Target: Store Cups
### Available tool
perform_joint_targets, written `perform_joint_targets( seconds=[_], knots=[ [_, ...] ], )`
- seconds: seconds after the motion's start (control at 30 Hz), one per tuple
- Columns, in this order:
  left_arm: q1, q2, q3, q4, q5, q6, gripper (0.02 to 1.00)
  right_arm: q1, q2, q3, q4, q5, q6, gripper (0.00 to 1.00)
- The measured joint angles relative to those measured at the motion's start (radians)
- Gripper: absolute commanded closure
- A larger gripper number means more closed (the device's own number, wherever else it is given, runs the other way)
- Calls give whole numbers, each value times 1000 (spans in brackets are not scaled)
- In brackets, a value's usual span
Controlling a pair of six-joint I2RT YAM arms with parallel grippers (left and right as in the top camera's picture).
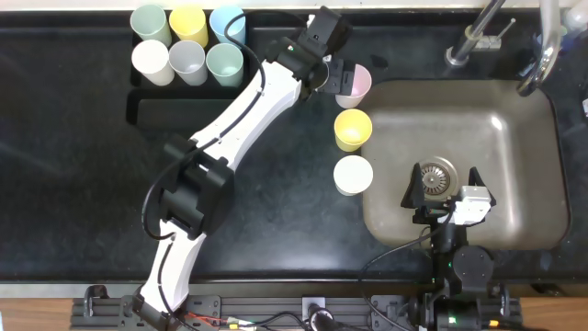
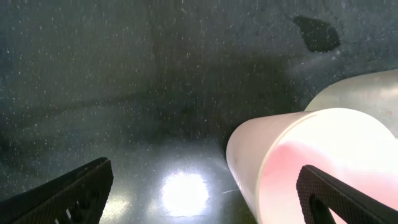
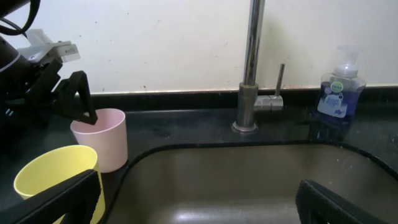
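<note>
A pink cup [image 1: 354, 85] stands upright on the black counter by the sink's left rim. Below it are a yellow cup [image 1: 353, 129] and a white cup [image 1: 353, 175]. My left gripper [image 1: 336, 74] is at the pink cup's rim and open. In the left wrist view the pink cup [image 2: 292, 168] lies toward one finger [image 2: 336, 199], which crosses its mouth. The right wrist view has that left gripper [image 3: 76, 101] over the pink cup [image 3: 104, 142], with the yellow cup [image 3: 53, 177] nearer. My right gripper [image 1: 446, 188] hangs open over the sink [image 1: 514, 138], empty.
A black rack [image 1: 175, 103] at the back left holds several upright cups [image 1: 188, 60]. The faucet [image 3: 252, 68] and a soap bottle [image 3: 341, 87] stand behind the sink. The sink's rounded corner sits just past the pink cup. Bare counter lies left of the cups.
</note>
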Motion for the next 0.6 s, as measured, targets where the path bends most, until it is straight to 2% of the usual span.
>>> perform_joint_targets(
  seconds=[0.07, 0.13, 0.2, 0.27, 0.3, 0.33, 0.37, 0.6],
  knots=[
    [0, 0, 0, 1, 0, 0, 104, 0, 0, 0, 0, 1, 0, 3],
    [0, 0, 0, 1, 1, -7, 389, 0, 0, 0, 0, 0, 0, 3],
    [0, 0, 0, 1, 3, -9, 566, 0, 0, 0, 0, 0, 0, 3],
    [0, 0, 0, 0, 3, -12, 684, 0, 0, 0, 0, 0, 0, 5],
    [0, 0, 0, -3, 4, -13, 772, 0, 0, 0, 0, 1, 0, 3],
    [0, 0, 0, -8, 4, -14, 910, 0, 0, 0, -1, 1, 0, 3],
    [0, 0, 0, -10, 6, -14, 982, 0, 0, 0, 0, 1, 0, 5],
    [-1, 3, 5, 21, 15, -11, 982, 0, 0, 0, 0, 1, 0, 3]
  ],
)
